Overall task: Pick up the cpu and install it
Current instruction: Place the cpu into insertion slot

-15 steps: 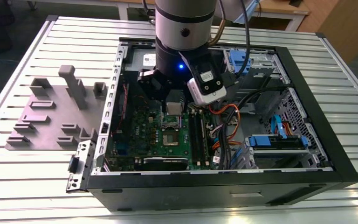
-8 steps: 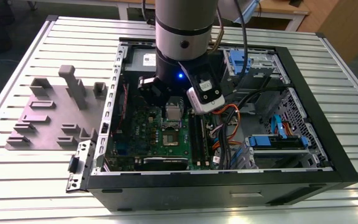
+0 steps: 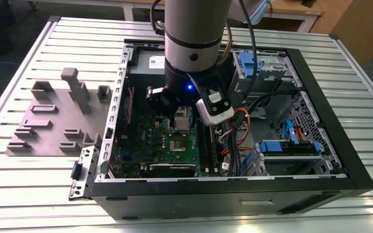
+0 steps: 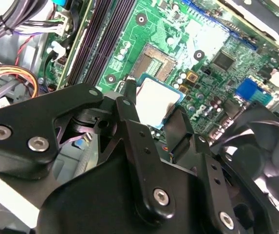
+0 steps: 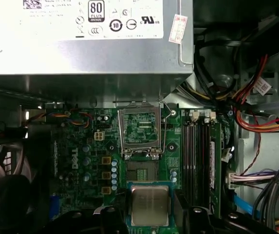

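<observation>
In the second wrist view the jaws hide one corner of the cpu (image 4: pixel 155 99) from me; the fan (image 4: pixel 261 146) runs off-frame.

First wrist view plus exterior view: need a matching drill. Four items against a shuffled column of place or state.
Items:
1. cpu
2. socket
3. grey fixture
4. power supply

Place or state:
A. on the table, outside the case
B. open and empty, cover raised
C. silver box inside the case
D. held in the gripper, above the board

Pairs: 1-D, 2-B, 3-A, 4-C
</observation>
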